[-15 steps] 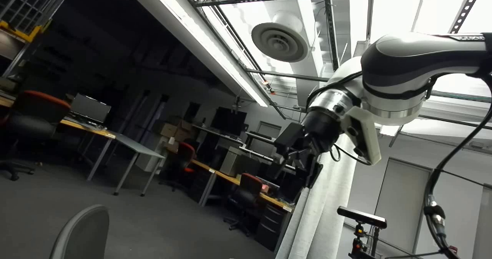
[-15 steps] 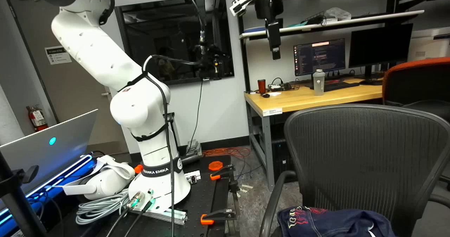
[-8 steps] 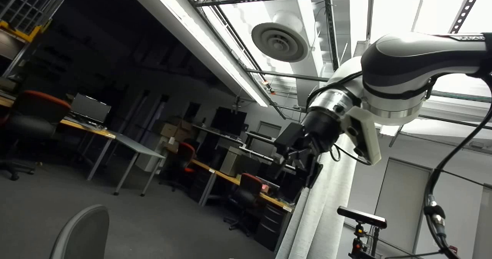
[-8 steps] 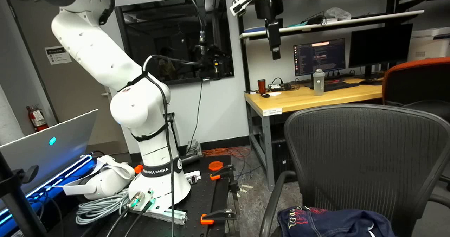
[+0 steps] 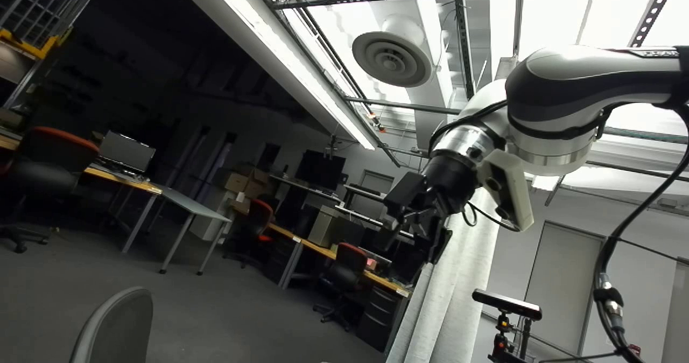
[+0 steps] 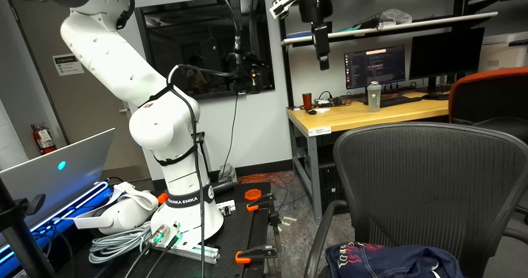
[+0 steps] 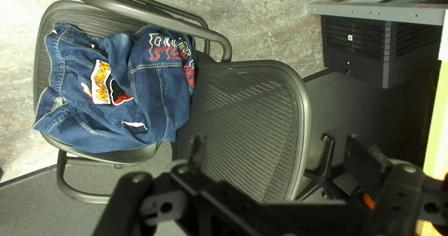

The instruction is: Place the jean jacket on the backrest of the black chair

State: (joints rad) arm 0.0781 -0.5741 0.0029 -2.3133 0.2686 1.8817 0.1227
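Observation:
The dark blue jean jacket (image 7: 150,96) lies crumpled on the black chair's seat in the wrist view, with a "MEOW" patch and red and white lettering. In an exterior view only the jacket's upper part (image 6: 396,261) shows at the bottom edge. The black chair's mesh backrest (image 7: 245,124) is bare; it also shows in both exterior views (image 6: 429,179) (image 5: 124,325). My gripper (image 7: 282,152) is open and empty, its fingers wide apart. It is above the chair and touches neither the chair nor the jacket. It also hangs high in both exterior views (image 5: 413,239) (image 6: 323,59).
The chair's armrests (image 7: 157,17) flank the seat. A wooden desk (image 6: 371,115) with monitors, a shaker bottle (image 6: 374,96) and a red cup (image 6: 307,101) stands behind the chair. A second chair with an orange back edge (image 6: 486,80) is at that desk.

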